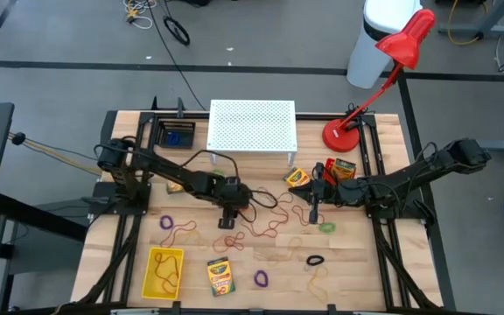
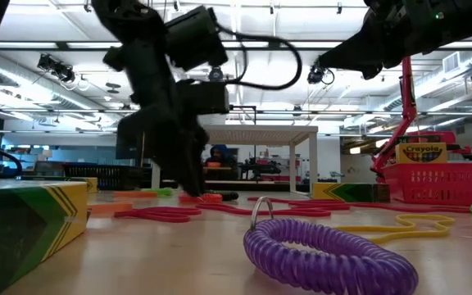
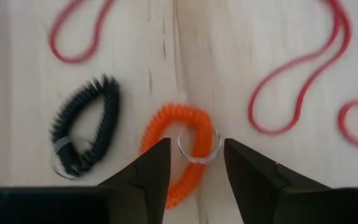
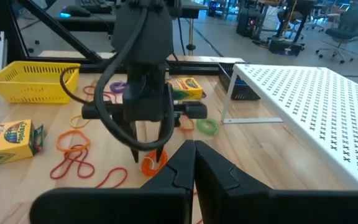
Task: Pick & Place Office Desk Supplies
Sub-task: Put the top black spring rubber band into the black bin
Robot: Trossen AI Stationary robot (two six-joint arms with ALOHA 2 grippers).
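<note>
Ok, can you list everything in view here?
crayon boxes: four, yellow-green; front, left, by stand, in red basket
orange coil loop: one, between left claw's fingers
black coil loops: two; beside orange one, front right
purple coil loops: two; front, left
green coil loops: two; centre-right, by stand
rubber bands: several, red, centre
yellow basket: one, front left
red basket: one, back right
perforated stand: one, white, back
desk lamp: one, red, back right
left claw: open, centre
right claw: shut, centre-right

coiled loop [image 3: 178, 149] beside second loop [image 3: 82, 127] | both on table [image 3: 229, 50]
</note>
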